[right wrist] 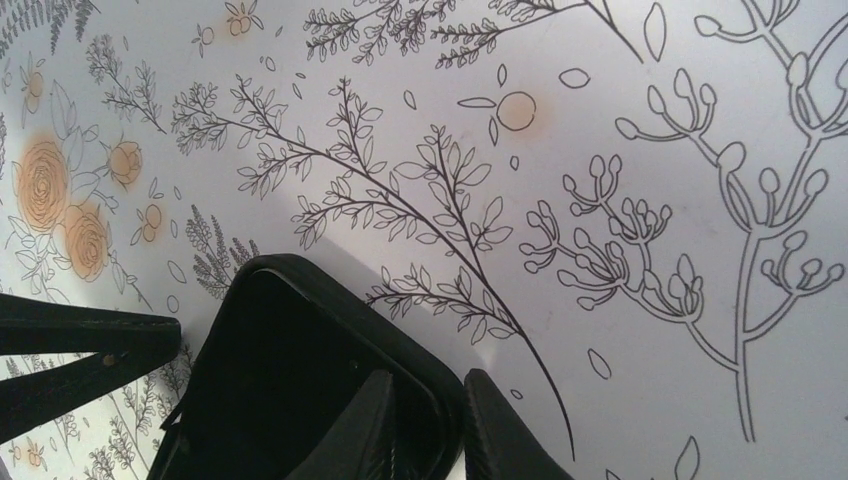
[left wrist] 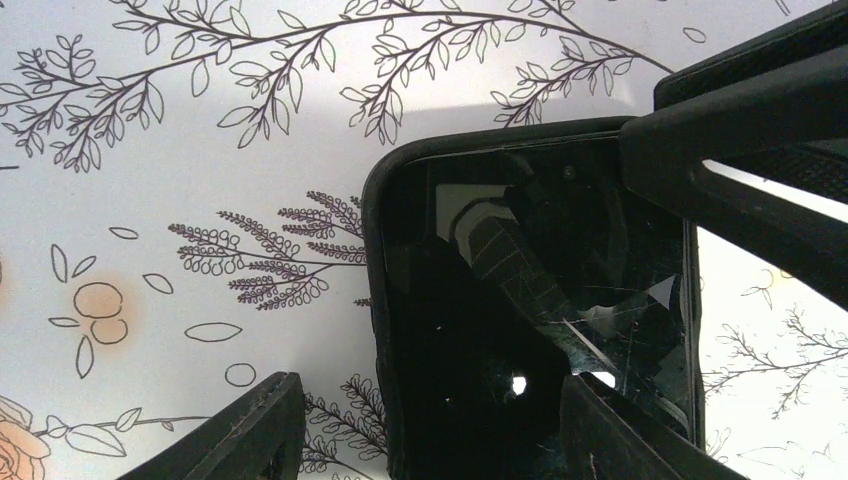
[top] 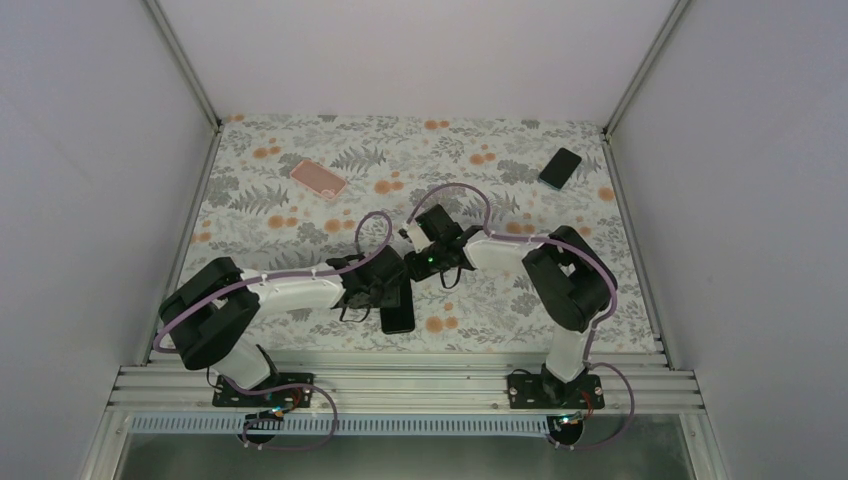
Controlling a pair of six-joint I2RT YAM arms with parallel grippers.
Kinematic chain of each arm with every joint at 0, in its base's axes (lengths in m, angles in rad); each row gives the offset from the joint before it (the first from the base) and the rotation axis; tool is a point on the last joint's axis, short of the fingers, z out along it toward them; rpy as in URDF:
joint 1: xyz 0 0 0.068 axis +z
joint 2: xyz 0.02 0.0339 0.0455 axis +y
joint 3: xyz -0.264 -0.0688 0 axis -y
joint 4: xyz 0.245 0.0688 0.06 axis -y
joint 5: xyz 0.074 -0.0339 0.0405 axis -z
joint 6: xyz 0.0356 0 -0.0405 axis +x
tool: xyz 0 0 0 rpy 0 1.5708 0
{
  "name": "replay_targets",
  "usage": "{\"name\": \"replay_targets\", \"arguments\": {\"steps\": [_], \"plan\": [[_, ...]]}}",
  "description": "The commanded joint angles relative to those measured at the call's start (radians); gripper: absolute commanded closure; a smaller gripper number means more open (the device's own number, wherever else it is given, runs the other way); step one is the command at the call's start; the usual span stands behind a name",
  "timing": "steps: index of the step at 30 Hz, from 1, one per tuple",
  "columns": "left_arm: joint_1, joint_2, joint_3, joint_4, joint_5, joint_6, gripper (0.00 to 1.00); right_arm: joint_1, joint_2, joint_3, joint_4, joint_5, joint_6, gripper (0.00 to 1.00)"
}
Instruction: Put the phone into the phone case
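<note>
A black phone case (top: 397,312) lies flat on the floral mat between my two grippers. In the left wrist view its thick black rim (left wrist: 378,300) frames a phone with a cracked glass screen (left wrist: 600,300), which lies inside the rim along the left and top edges. My left gripper (left wrist: 430,390) is open, with one finger over the mat and one over the screen. My right gripper (right wrist: 425,440) is shut on the case's corner rim (right wrist: 400,330), one finger inside and one outside. In the top view the left gripper (top: 385,290) and the right gripper (top: 425,265) meet at the case's far end.
A pink phone-shaped item (top: 318,178) lies at the back left of the mat. A second black phone-shaped item (top: 560,167) lies at the back right. White walls enclose the mat on three sides. Purple cables loop over both arms.
</note>
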Motion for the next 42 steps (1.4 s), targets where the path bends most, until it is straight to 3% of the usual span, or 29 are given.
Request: {"name": "replay_targets", "arguments": {"steps": [1, 10, 23, 42], "plan": [[0.007, 0.05, -0.032, -0.037, 0.041, 0.009, 0.36, 0.005, 0.072, -0.016, -0.138, 0.07, -0.038, 0.85], [0.008, 0.075, -0.03, -0.046, 0.046, 0.012, 0.36, 0.016, 0.061, -0.119, -0.178, 0.132, -0.032, 0.9], [0.009, 0.155, -0.026, -0.036, 0.059, 0.009, 0.37, 0.04, 0.165, -0.083, -0.266, 0.297, -0.008, 0.89], [0.017, 0.1, -0.077, -0.029, 0.051, 0.007, 0.37, 0.044, 0.076, -0.042, -0.378, 0.3, -0.008, 0.88]]}}
